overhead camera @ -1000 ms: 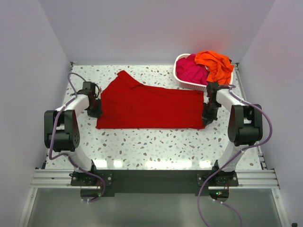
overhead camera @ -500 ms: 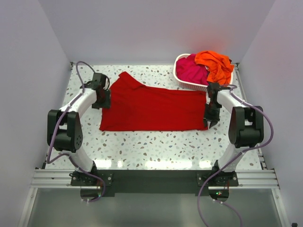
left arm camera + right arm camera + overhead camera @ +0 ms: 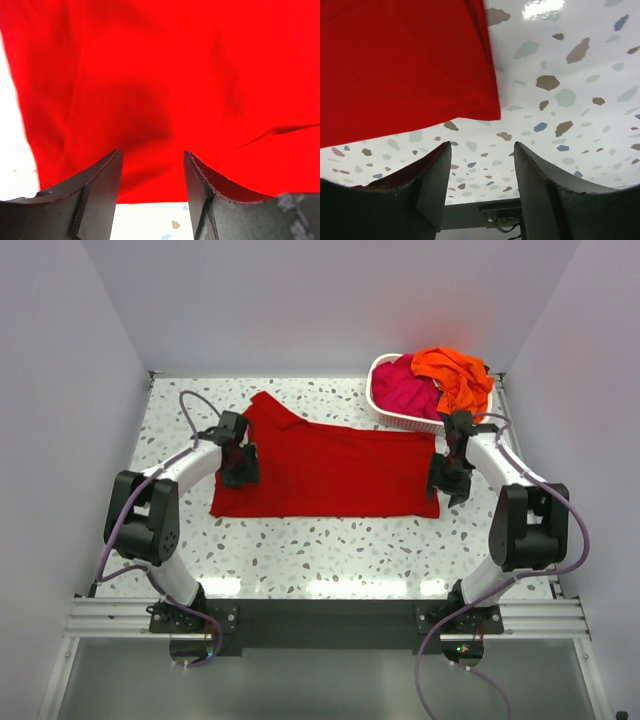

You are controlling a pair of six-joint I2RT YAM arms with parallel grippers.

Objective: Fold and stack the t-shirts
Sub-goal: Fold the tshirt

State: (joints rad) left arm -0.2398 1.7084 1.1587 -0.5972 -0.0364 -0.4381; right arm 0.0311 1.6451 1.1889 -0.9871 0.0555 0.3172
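Note:
A deep red t-shirt (image 3: 325,470) lies spread flat across the middle of the speckled table. My left gripper (image 3: 240,466) hovers over its left part, open, with only red cloth (image 3: 150,80) below and nothing between the fingers. At the shirt's right edge my right gripper (image 3: 447,480) is open too. In the right wrist view the shirt's corner (image 3: 405,65) lies ahead of the empty jaws, above bare table. A magenta-pink t-shirt (image 3: 403,390) and a bright orange t-shirt (image 3: 455,375) are heaped in the basket.
The white slatted basket (image 3: 385,416) stands at the back right corner, close behind the right arm. White walls enclose the table on three sides. Speckled tabletop (image 3: 330,545) shows between the shirt and the arm bases.
Both grippers have opened and let go of the red shirt. The left gripper has moved right, over the shirt's left part. The shirt's left edge has shifted slightly.

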